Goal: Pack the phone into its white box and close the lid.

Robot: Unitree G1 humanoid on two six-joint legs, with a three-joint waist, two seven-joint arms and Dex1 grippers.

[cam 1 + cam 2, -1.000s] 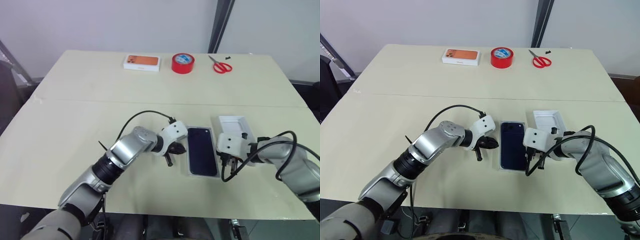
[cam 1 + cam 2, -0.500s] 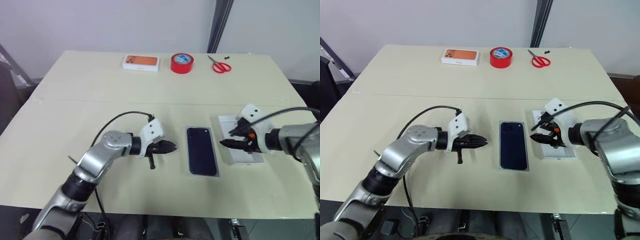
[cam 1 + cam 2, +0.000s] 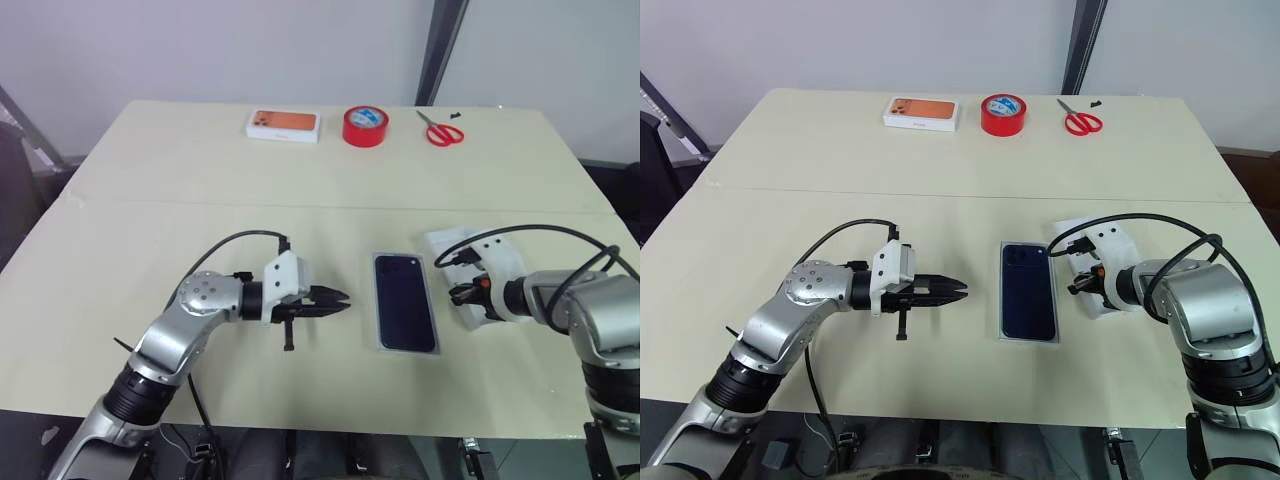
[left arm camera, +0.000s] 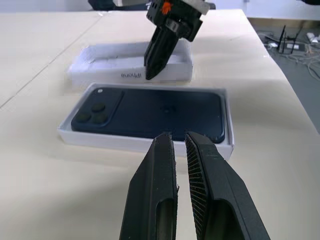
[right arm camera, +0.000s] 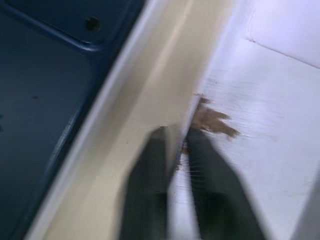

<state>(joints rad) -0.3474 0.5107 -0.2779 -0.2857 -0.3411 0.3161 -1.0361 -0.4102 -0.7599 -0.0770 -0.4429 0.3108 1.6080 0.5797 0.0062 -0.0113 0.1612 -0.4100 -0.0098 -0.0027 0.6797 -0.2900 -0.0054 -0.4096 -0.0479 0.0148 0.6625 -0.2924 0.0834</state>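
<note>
Table: wide, pale, with everything for the job lying near its front edge.

Along the far edge lie a white box with an orange picture, a red tape roll and red scissors. All are well apart from the work and play no part in it.

White box: lies flat in the middle front, between the two arms. The phone lies inside it, dark back up and camera cluster at the far end, with a thin white rim showing all round. Judged from this, the packing half of the task is done.

Lid: lies just to the right of the box, apart from it, white inside facing up, one side wall lettered. It appears tilted, the near end off the table, though this is not certain. It is not yet on the box, so closing is what remains: the lid must be turned over, lined up with the rim and pressed down.

Right gripper: at the lid's near left wall, the fingers pinched shut on that thin wall, one inside and one outside by the wrist view. This looks like the start of the lift.

Left gripper: left of the box, pointing level toward it, close but not touching. The fingers are nearly together and hold nothing.
</note>
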